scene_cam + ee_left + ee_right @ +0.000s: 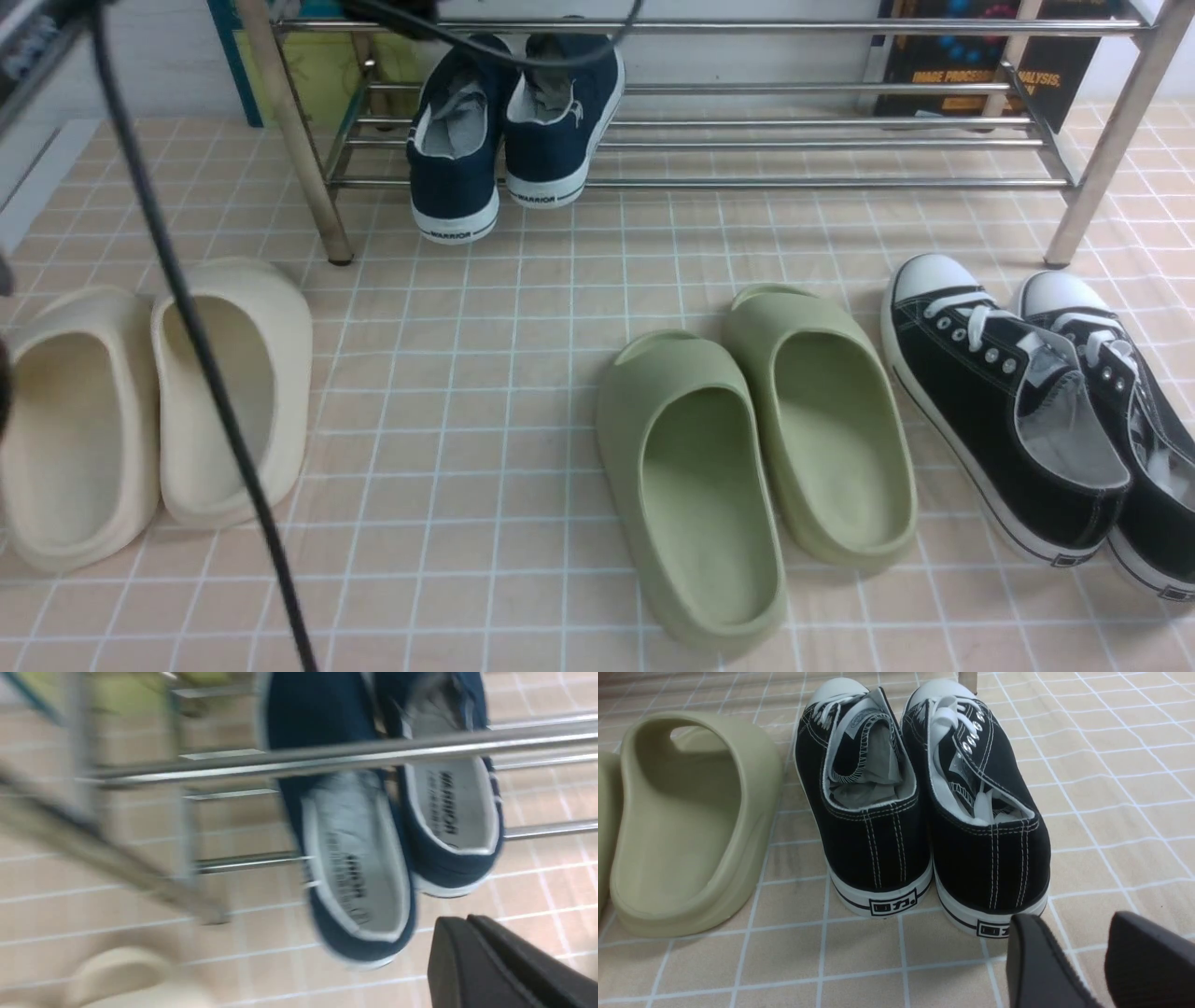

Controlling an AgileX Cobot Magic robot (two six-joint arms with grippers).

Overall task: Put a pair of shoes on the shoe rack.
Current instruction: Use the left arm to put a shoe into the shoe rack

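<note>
front view: the pair of shoes (pixel 551 140) sits on the lower bars of the shoe rack (pixel 794 182), near its left leg, toes pointing to the rack's back. the heel of the shoe nearer that leg juts out past the front bar, while the other's sole rests on that bar. off the rack, on the floor in front of it, are the cream slides (pixel 159 401), the green slides (pixel 747 448) and the black sneakers (pixel 1018 411). neither gripper shows here

left wrist view, blurred: the camera looks down through an upper rack bar (pixel 327 758) onto the navy shoes (pixel 355 858), insoles up. the left gripper (pixel 460 933) hangs out in front of the rack, clear of the heels – its fingers pressed together with nothing between them

right wrist view: the right gripper (pixel 1083 952) stands with its jaws parted and empty, just behind the heels of the black sneakers (pixel 873 849), with one green slide (pixel 691 826) beside them

handling, as a guess: these shoes look light, with soft canvas that gives under a pinch and a stiffer, grippy rubber sole – the heel collar, or the two inner walls nipped together, looks the surest hold. the placing looks done, though the overhanging heel might want nudging further in
</note>
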